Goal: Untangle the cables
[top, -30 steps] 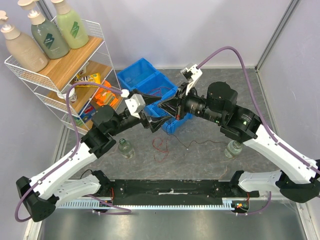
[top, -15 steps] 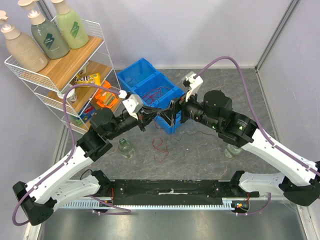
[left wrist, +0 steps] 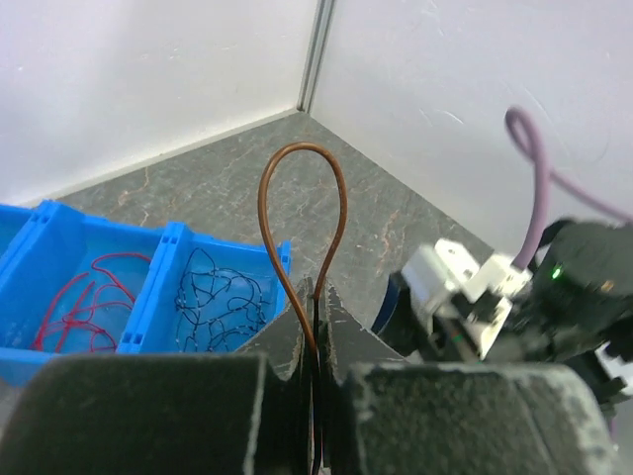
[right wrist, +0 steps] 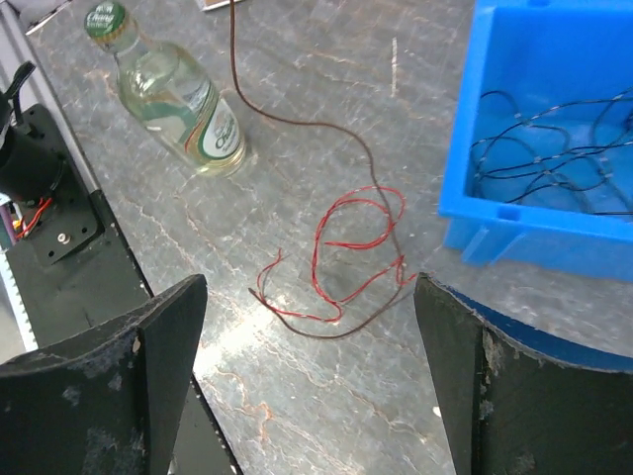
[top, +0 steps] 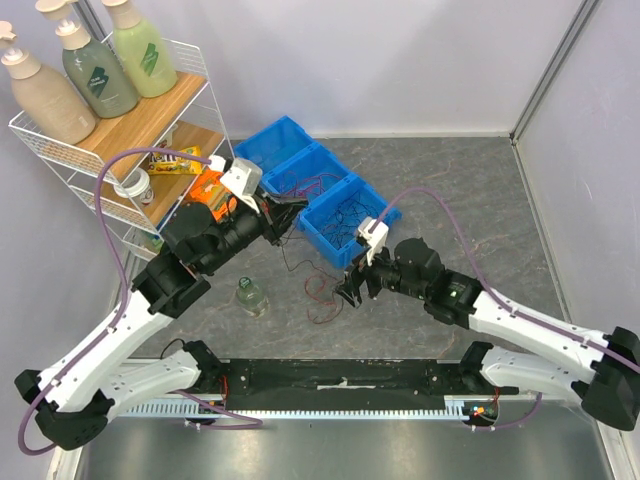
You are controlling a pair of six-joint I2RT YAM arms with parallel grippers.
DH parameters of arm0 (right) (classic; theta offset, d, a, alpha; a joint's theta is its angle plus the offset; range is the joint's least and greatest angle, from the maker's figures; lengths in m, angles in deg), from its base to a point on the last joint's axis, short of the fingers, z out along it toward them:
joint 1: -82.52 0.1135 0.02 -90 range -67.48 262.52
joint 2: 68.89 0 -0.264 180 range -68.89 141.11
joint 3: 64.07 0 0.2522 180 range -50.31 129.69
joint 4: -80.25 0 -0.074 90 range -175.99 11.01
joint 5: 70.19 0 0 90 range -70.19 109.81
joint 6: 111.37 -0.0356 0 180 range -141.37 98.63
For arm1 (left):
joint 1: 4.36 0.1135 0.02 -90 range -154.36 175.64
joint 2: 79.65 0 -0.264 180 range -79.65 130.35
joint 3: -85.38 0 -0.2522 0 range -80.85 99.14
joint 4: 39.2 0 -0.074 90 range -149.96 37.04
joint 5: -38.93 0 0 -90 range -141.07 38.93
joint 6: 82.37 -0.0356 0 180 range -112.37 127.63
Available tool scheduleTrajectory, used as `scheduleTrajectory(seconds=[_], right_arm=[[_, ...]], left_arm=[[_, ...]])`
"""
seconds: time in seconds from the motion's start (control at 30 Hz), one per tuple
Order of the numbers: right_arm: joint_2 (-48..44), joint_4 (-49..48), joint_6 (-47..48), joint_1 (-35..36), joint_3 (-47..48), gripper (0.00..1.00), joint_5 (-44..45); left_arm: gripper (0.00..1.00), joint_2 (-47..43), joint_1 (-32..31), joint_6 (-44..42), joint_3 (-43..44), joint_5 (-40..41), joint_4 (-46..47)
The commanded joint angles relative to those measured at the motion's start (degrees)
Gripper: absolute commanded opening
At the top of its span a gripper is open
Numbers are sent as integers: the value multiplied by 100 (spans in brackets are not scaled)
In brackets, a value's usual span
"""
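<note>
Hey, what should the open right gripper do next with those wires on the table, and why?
Probably lower the right gripper onto the red wire and close. The left gripper is shut on the brown wire, which runs down into that red tangle; pinning the red should let the brown pull free.

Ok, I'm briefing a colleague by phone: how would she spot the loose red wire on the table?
Find the row of blue bins on the grey table. In front of the nearest bin, between it and the green-capped clear bottle, lies the red wire in a few flat loops. Unlike the wires in the bins, it rests on bare tabletop.
</note>
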Motion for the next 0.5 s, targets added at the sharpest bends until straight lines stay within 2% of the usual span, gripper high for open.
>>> scheduleTrajectory(seconds=[0.0,0.13,0.3,0.47], right_arm=[[48,-2432,-357,-6,-565,93,-645],[461,-3471,-701,11,-741,93,-971],[796,-3630,-508,20,-636,93,-980],[1173,-3955,-595,20,-522,91,-1253]], left_arm=[[2,113,-7,1057,542,546,-468],[2,157,-7,1621,832,450,-477],[2,306,-7,1999,1342,-15,-468],[2,351,-7,2052,1606,-139,-363]])
